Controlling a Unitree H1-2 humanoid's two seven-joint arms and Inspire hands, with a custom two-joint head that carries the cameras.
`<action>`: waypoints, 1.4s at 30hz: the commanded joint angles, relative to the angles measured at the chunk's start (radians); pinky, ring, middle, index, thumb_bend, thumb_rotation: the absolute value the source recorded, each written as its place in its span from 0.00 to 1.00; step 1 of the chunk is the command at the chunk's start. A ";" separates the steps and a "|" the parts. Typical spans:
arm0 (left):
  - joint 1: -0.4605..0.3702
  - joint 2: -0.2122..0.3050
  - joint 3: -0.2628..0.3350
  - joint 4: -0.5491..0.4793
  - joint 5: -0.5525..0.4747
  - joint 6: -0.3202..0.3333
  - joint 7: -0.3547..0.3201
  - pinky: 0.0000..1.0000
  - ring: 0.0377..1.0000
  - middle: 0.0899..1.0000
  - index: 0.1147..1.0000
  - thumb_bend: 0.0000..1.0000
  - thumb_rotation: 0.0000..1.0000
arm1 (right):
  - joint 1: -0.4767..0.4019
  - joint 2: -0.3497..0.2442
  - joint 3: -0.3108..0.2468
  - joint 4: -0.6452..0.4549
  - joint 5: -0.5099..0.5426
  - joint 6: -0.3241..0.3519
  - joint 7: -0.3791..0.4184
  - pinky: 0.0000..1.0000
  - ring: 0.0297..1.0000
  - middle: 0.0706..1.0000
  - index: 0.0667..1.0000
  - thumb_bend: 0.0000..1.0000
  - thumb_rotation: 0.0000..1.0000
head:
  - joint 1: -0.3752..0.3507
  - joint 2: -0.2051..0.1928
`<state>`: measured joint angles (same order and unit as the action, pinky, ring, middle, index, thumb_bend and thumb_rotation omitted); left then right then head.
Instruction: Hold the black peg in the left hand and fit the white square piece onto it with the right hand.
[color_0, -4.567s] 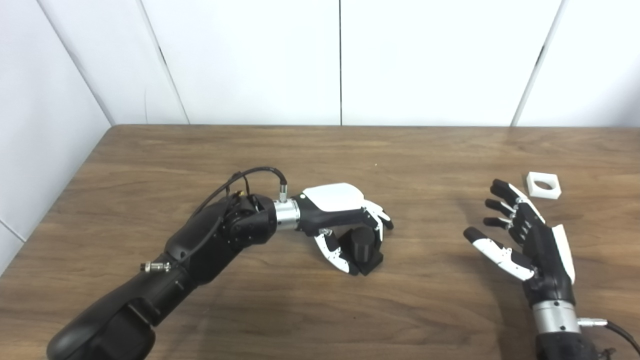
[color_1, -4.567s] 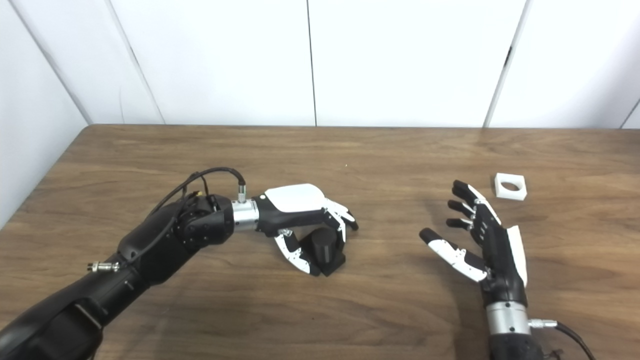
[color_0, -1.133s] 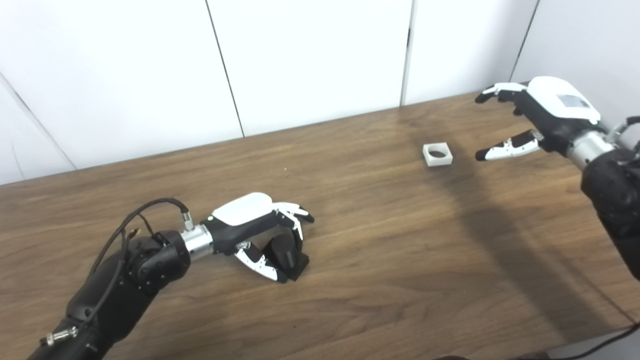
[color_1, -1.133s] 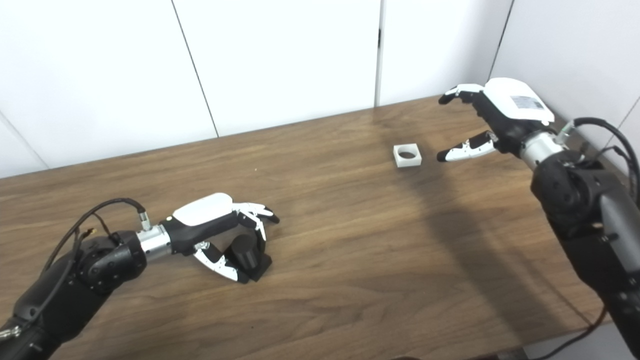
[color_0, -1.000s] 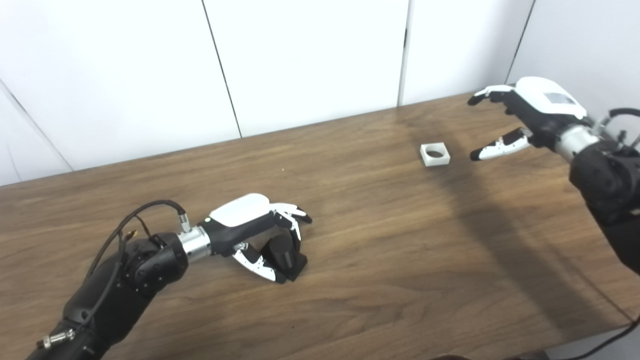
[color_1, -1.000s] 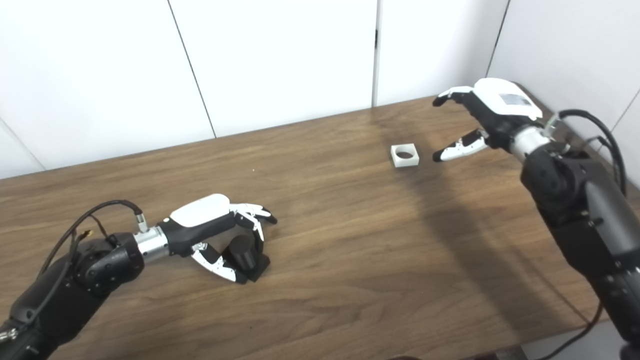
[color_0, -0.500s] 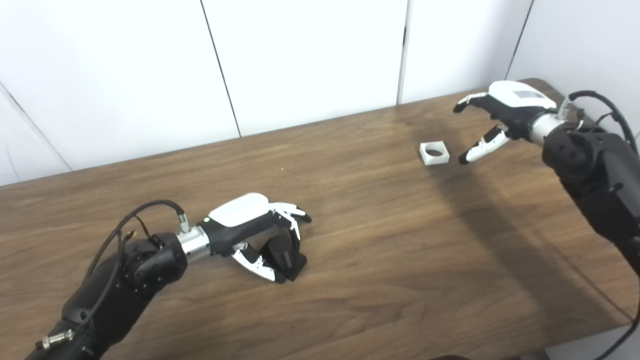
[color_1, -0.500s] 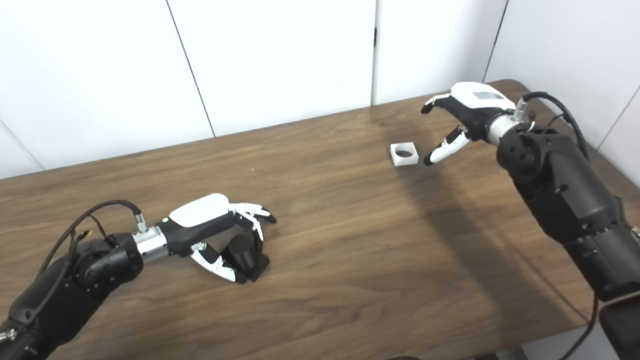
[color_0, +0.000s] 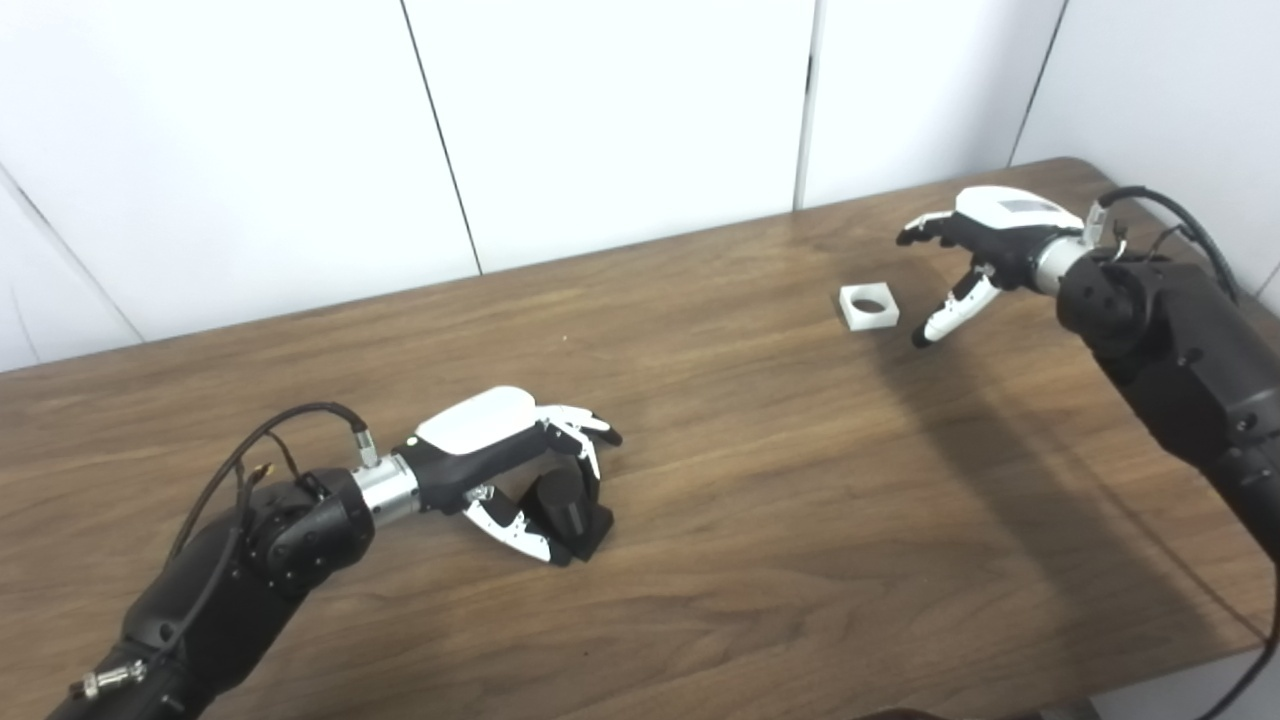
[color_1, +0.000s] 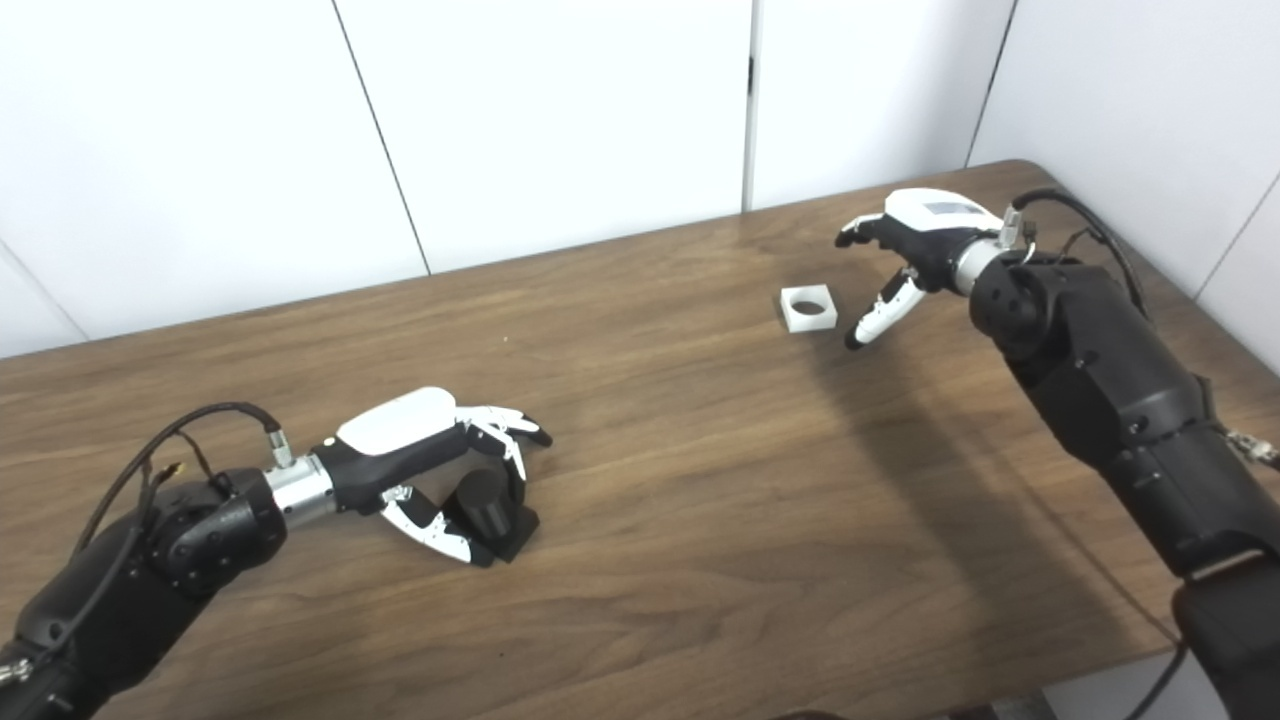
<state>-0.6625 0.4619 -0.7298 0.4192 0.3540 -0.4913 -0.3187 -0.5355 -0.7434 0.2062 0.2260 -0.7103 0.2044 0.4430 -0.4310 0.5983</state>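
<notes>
Meanwhile right hand fingers spread, empty, beside white square piece; left hand fingers clasp black peg on wooden table.

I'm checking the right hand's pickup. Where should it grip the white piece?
Probably the white piece by two opposite outer walls, from above: it lies flat on the table, hole up, with flat sides. The open right hand is beside it, not touching.
</notes>
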 joint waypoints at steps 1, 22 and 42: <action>0.087 0.059 -0.076 0.085 0.101 0.022 -0.110 0.81 0.90 0.86 0.42 0.52 0.06 | -0.063 -0.013 0.000 0.014 -0.005 -0.035 -0.043 0.65 0.83 0.86 0.83 0.88 0.29 | 0.000 0.000; 0.101 0.052 -0.068 0.080 0.102 0.022 -0.101 0.83 0.90 0.85 0.42 0.52 0.06 | -0.138 0.068 0.061 0.212 -0.007 -0.044 -0.109 0.72 0.86 0.89 0.84 0.82 0.30 | 0.036 -0.009; 0.120 0.053 -0.054 0.063 0.108 0.023 -0.096 0.81 0.89 0.85 0.42 0.52 0.06 | -0.195 0.112 0.134 0.353 -0.013 -0.101 -0.167 0.69 0.83 0.86 0.77 0.75 0.30 | 0.059 0.001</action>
<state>-0.6422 0.4639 -0.7137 0.4183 0.3476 -0.4913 -0.3101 -0.6942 -0.6456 0.3275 0.5669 -0.7131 0.1272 0.3096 -0.3743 0.5952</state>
